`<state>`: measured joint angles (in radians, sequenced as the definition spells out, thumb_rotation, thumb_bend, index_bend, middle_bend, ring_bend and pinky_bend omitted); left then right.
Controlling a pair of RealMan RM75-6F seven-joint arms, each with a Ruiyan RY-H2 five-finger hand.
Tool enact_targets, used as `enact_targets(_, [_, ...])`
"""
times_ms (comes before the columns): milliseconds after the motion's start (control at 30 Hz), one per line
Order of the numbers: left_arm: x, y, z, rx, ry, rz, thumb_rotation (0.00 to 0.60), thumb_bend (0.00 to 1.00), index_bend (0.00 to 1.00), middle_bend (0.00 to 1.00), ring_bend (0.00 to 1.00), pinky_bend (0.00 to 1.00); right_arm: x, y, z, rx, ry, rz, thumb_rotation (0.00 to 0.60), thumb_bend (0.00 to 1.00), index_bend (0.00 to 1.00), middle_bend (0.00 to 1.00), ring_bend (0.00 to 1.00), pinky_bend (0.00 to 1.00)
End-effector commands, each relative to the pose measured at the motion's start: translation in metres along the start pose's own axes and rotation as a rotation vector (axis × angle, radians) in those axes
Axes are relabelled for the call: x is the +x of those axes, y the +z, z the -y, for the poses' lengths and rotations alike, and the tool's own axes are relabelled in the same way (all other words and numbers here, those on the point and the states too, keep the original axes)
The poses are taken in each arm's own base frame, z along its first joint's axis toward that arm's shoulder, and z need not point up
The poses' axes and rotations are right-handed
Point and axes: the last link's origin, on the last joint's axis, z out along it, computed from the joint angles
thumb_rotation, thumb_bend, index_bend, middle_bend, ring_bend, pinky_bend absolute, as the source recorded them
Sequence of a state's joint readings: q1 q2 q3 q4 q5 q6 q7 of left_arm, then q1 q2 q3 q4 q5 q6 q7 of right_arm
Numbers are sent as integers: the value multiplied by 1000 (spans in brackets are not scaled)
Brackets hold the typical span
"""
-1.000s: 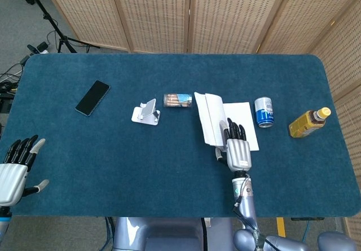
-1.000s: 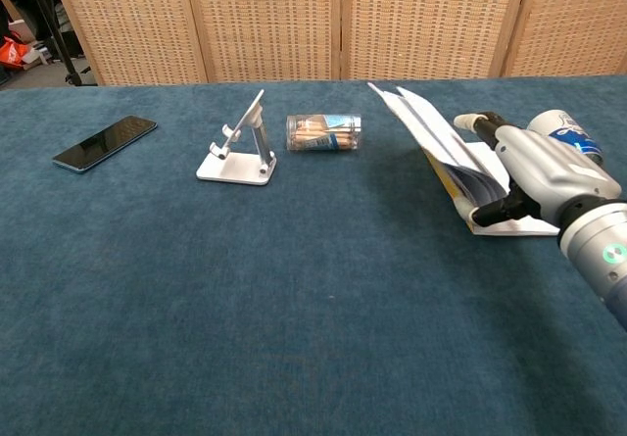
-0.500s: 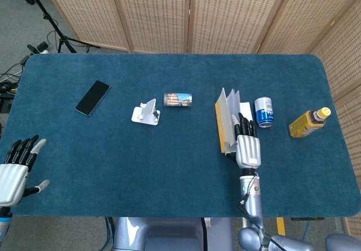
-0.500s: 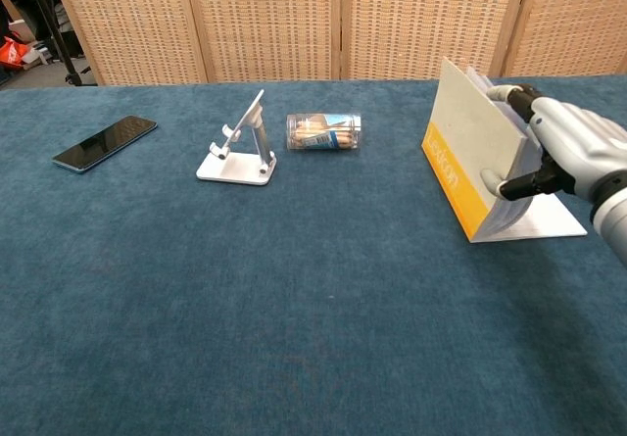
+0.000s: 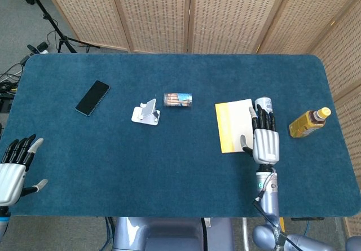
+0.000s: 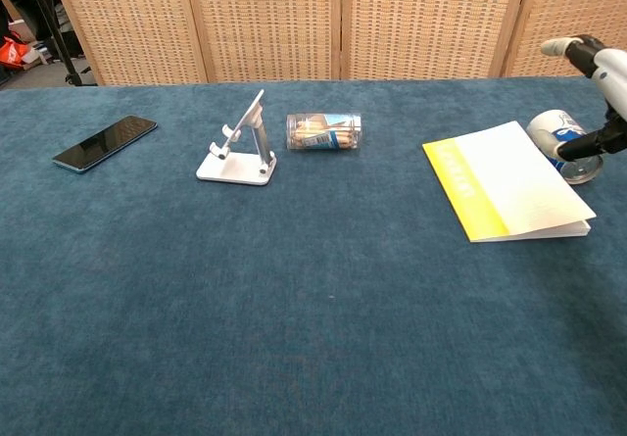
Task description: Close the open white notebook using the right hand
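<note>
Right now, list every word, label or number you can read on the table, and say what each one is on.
Nothing can be read with certainty.
Notebook: there is lettering on the yellow strip of its cover, too small to read.
Blue and white can: printed markings, blurred.
Clear tube: a blue label, illegible.
Bottle: its label is too small to read.
Phone: dark screen, no text.
</note>
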<state>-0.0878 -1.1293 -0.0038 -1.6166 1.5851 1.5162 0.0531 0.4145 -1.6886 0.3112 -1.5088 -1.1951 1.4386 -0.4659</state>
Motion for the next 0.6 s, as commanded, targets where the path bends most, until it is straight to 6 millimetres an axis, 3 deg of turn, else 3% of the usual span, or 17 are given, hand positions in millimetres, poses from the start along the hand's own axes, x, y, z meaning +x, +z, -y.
enact_targets(33, [0,1,1,5,1,5,600,53,0,0,0,0,19,-13,-20,53,-64,10,600,439,0,0,0,0])
enact_targets(367, [-4,4,3,25,18,18,600,54,0,0,0,0,49,-69,-97,129,-264,109,600,311,0,0,0,0])
enact_targets(600, [-5,6,4,33,25,20,600,53,0,0,0,0,62,-90,-121,141,-310,114,600,248,0,0,0,0])
